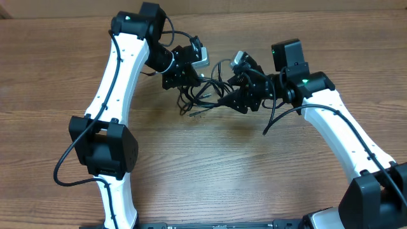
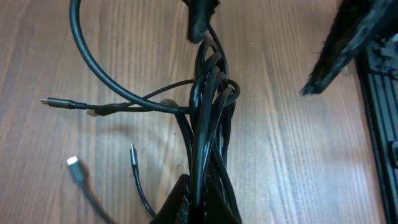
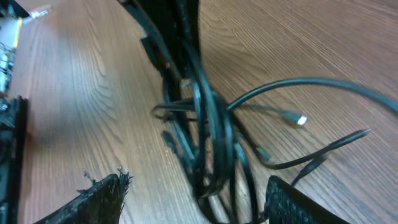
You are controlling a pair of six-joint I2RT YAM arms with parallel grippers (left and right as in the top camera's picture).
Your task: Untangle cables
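Untangling under way, cables [image 1: 202, 97] in one knot.
The knot hung in the air above the table's [image 1: 203, 184] far half. Left gripper [image 2: 196, 208] clenched on the bundle; right gripper [image 3: 193, 202] open astride it. Judged next: right takes one strand and draws it clear. Counted one bundle and three loose plugs; cord count unclear.

We lose the cables [image 2: 208, 124] off the left wrist view's bottom edge; right of them, the right wrist view blurs one strand [image 3: 323, 81]; overhead they merge.
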